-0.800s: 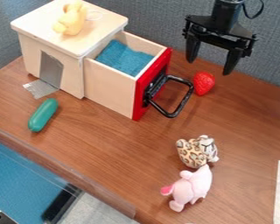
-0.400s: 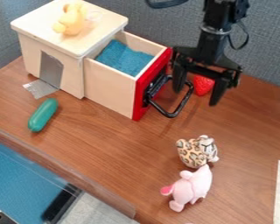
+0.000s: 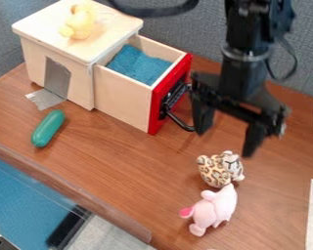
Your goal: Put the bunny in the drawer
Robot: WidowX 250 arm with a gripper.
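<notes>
- The pink plush (image 3: 211,211), likely the bunny, lies at lower centre, close against a leopard-spotted plush (image 3: 216,171), a crowding that could complicate the grasp.
- Right of centre, the black gripper (image 3: 226,141) hangs above the pair, empty, its fingers spread, apparently to make room for a soft body.
- At upper left, the drawer (image 3: 122,98) stands pulled out of its wooden box (image 3: 80,68), presumably to receive the toy from above.

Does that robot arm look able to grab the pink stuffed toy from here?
Probably yes: the claw is open and empty, and nothing lies on top of the pink stuffed toy. The spotted toy sits right beside it, though, and might get bumped.
</notes>
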